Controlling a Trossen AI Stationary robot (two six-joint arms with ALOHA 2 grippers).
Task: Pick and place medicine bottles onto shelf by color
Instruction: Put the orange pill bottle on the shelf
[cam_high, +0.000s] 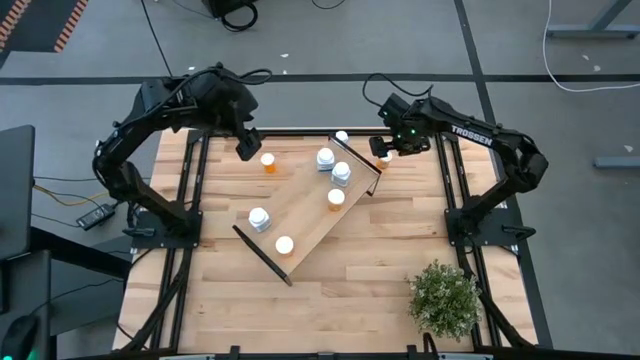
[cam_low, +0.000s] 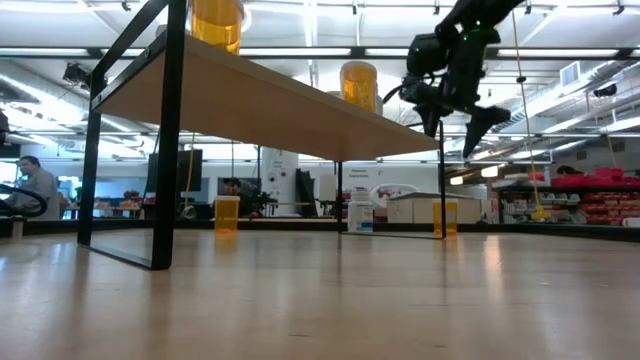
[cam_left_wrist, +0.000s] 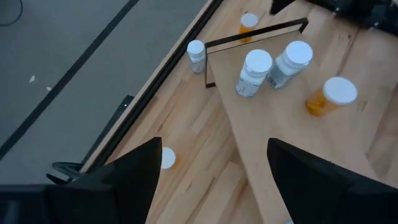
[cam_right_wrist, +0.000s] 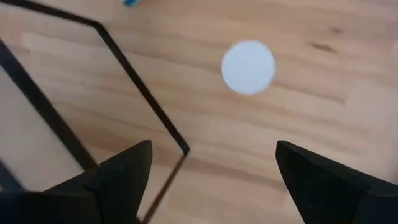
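Note:
The shelf (cam_high: 305, 210), a light-wood board with dark end panels, lies slanting across the table. On it stand two white bottles (cam_high: 325, 157) (cam_high: 341, 173), an orange bottle (cam_high: 336, 198), a white bottle (cam_high: 260, 218) and an orange bottle (cam_high: 284, 244). On the table stand an orange bottle (cam_high: 268, 161), a white bottle (cam_high: 342, 137) and another orange bottle (cam_high: 386, 159). My left gripper (cam_high: 247, 150) is open, above the table beside the first of these orange bottles (cam_left_wrist: 166, 158). My right gripper (cam_high: 383, 152) is open, high above the white cap (cam_right_wrist: 249, 66) of the other orange bottle (cam_low: 444, 217).
A small potted plant (cam_high: 444, 297) stands at the near right corner. Dark frame rails (cam_high: 193, 190) (cam_high: 452, 190) run along the table's left and right sides. The shelf's dark end panel (cam_right_wrist: 143, 93) stands close to the right gripper. Bare tabletop lies near the front edge (cam_high: 340, 300).

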